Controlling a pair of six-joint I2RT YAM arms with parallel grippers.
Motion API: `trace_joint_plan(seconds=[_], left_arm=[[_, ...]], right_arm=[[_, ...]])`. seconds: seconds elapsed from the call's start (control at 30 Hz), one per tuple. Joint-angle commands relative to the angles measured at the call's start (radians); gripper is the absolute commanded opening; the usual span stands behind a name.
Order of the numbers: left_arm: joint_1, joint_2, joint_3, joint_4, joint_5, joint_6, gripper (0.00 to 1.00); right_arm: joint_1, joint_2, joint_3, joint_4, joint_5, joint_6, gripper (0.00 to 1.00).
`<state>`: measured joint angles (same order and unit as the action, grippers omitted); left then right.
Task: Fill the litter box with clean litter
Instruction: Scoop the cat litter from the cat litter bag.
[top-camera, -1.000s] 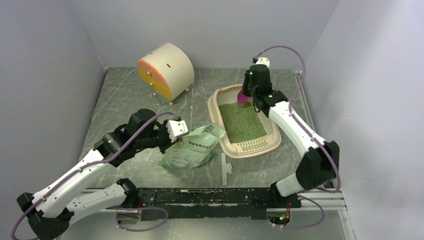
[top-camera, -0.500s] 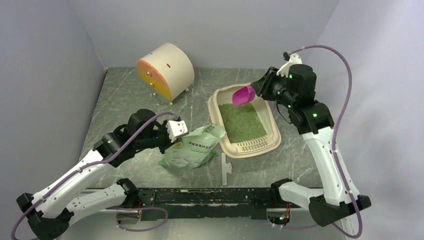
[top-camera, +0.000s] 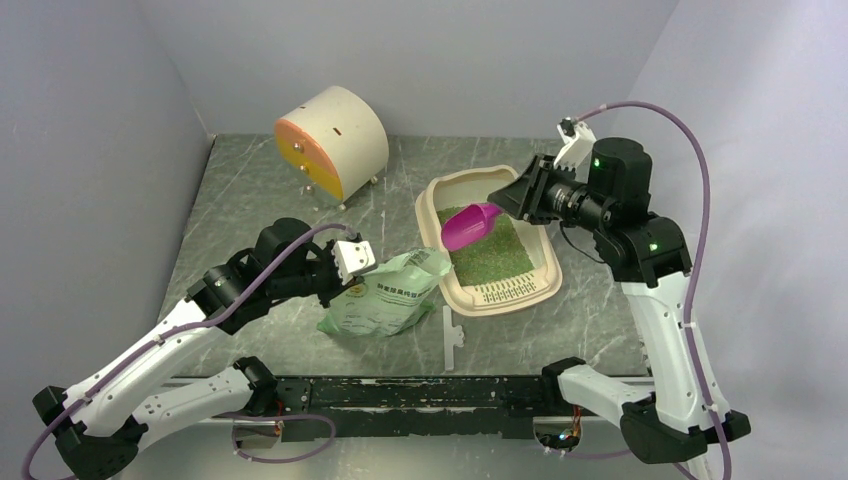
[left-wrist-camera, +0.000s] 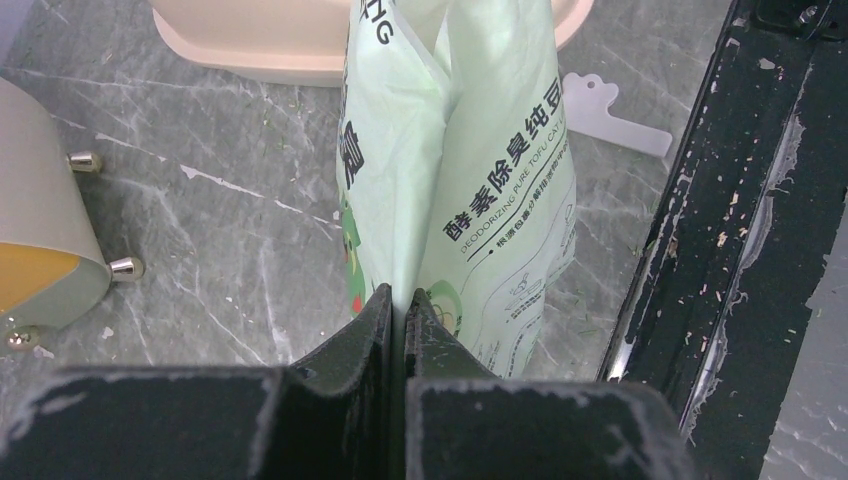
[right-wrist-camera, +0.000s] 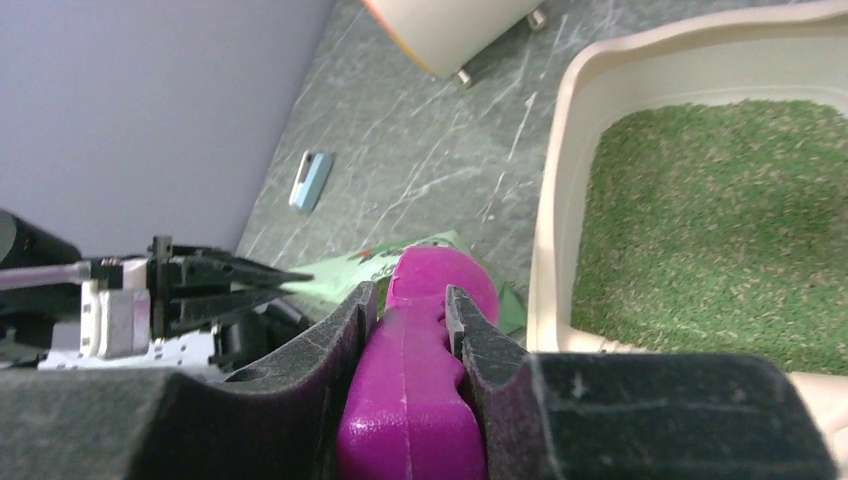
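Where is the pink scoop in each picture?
Top external: the pink scoop hangs over the litter box's left part, near the middle.
Left wrist: not in it.
Right wrist: bottom middle, gripped by the right pincer.
Shared landmark: the beige litter box, at the left wrist view's top edge and the right wrist view's right side.

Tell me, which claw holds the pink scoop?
The right gripper: it clamps the scoop by its handle above the litter box. The left gripper pinches the green bag instead.
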<state>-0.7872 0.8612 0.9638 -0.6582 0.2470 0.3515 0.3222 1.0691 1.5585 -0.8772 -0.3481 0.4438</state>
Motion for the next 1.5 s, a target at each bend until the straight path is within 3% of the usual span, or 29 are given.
trace_joint_plan(seconds=[0.0, 0.23, 0.57, 1.13, 1.37, 1.47], left_arm=[[0.003, -0.025, 0.051, 0.104, 0.018, -0.017, 0.05], [0.004, -0.031, 0.049, 0.099, 0.015, -0.022, 0.05], [0.003, -0.036, 0.042, 0.104, 0.015, -0.034, 0.05], [0.003, -0.021, 0.039, 0.121, -0.001, -0.049, 0.05], [0.005, 0.017, 0.041, 0.133, 0.011, -0.056, 0.05], [0.004, 0.022, 0.042, 0.128, 0.007, -0.066, 0.05]], right_arm=[[-0.001, 0.005, 0.008, -0.038, -0.127, -0.007, 0.0], [0.002, 0.028, -0.093, 0.042, -0.199, 0.028, 0.0], [0.041, 0.083, -0.164, 0.102, -0.168, 0.042, 0.0], [0.384, 0.068, -0.278, 0.222, 0.375, 0.158, 0.0], [0.472, 0.1, -0.427, 0.398, 0.372, 0.358, 0.0], [0.584, 0.126, -0.434, 0.431, 0.51, 0.41, 0.0]])
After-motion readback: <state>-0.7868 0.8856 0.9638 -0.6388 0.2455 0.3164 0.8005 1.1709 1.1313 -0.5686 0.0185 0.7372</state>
